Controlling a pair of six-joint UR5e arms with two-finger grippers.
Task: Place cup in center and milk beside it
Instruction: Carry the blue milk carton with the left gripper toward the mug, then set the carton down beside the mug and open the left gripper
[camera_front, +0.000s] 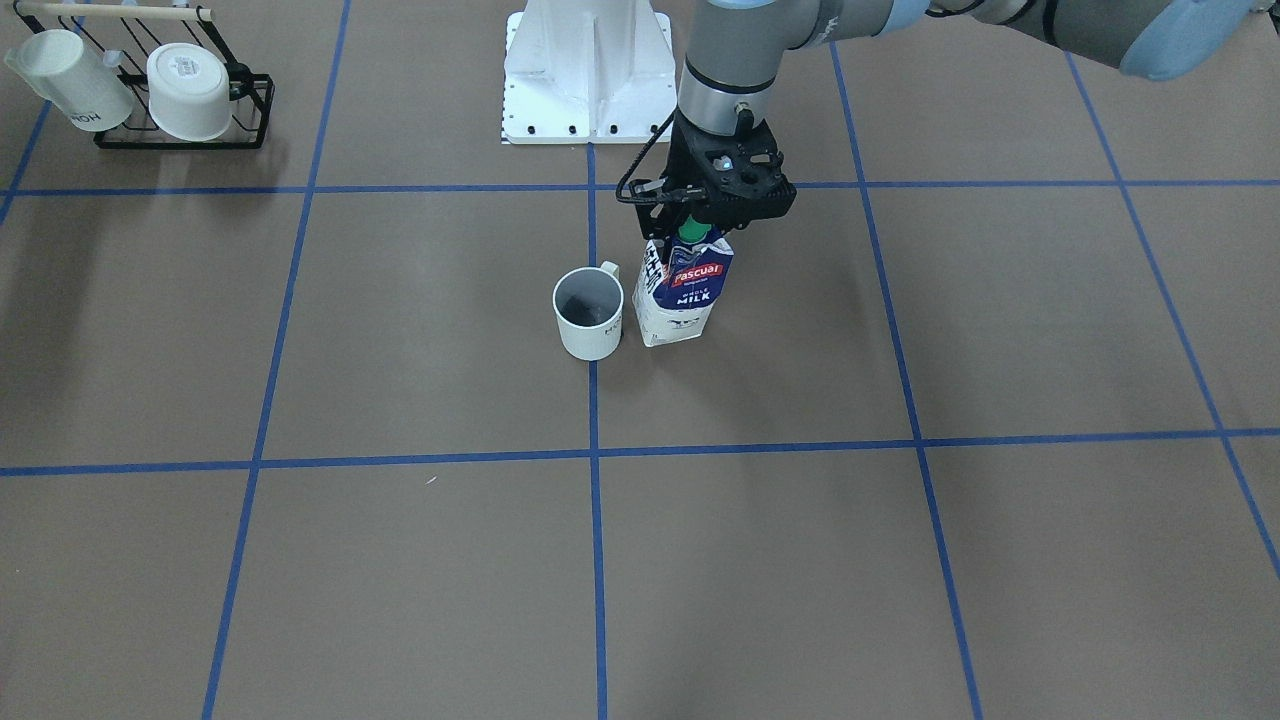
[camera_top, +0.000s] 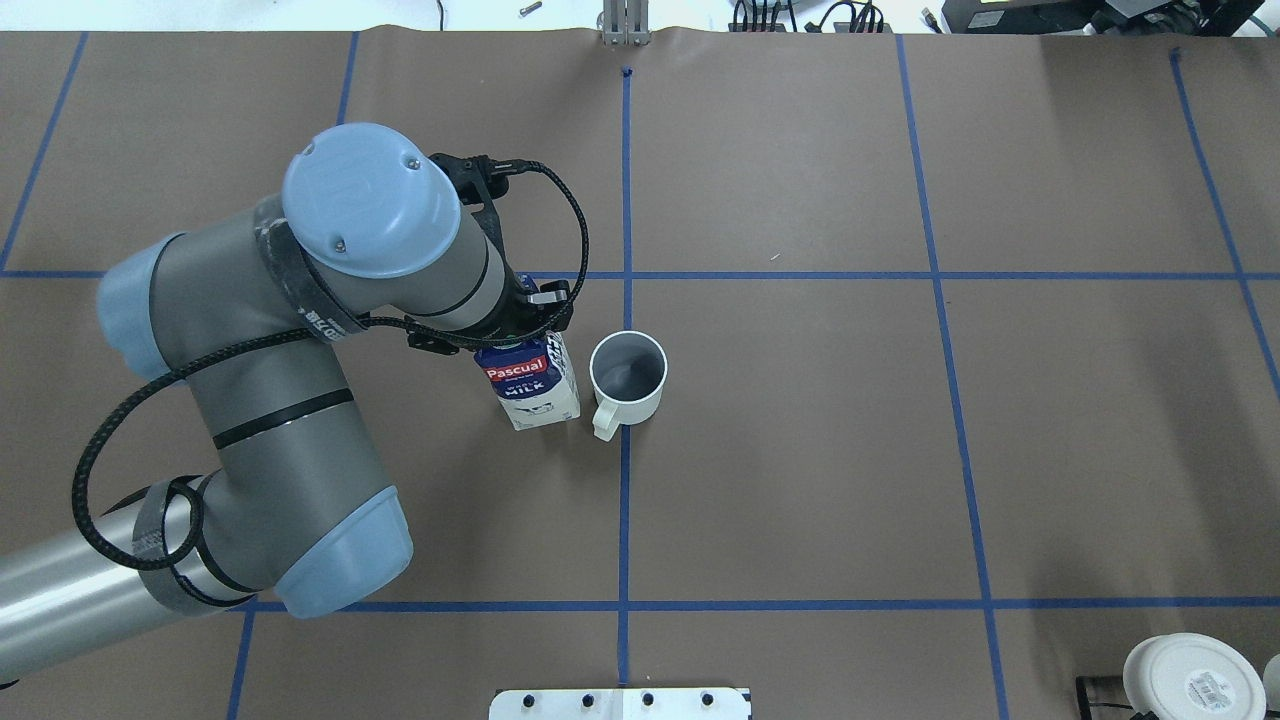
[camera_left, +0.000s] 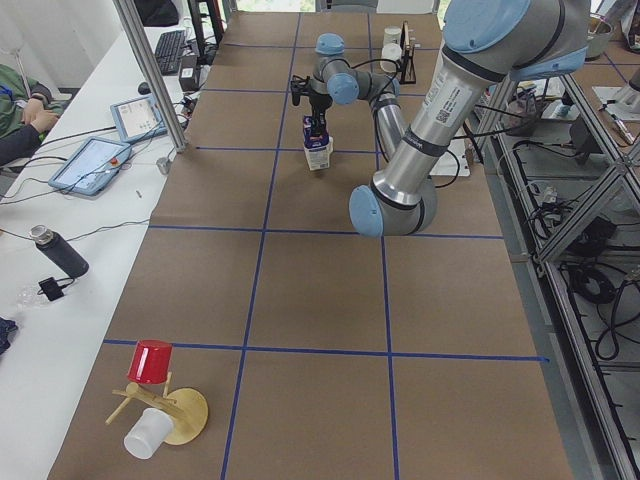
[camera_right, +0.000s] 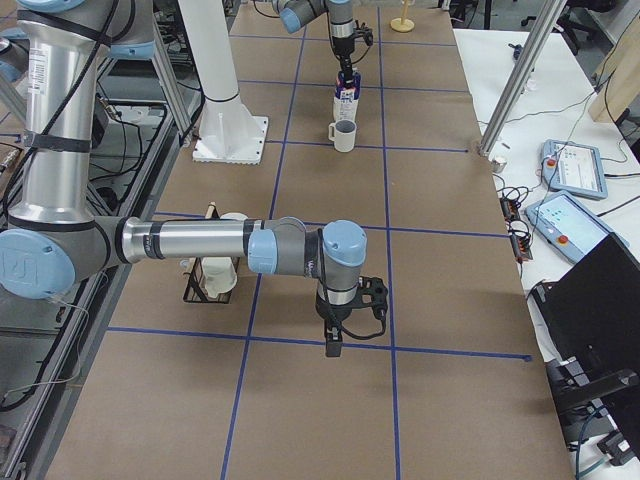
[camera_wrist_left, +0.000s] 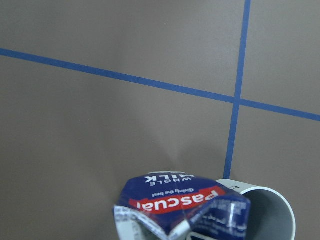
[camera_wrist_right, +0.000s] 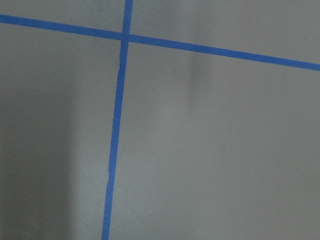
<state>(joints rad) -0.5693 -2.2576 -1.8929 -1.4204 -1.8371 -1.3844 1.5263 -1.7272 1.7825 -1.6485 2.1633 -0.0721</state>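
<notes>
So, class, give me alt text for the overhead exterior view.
The left arm's fingers hold the top of a blue-and-white milk carton, standing just left of a white cup that sits on a blue tape line on the brown table.

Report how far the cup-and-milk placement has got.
Done: the white mug stands upright on the central blue tape line. In hand: the left hand grips the top of the milk carton, which is upright right beside the mug and looks set down or nearly so. Left: open the hand and lift the arm clear.
</notes>
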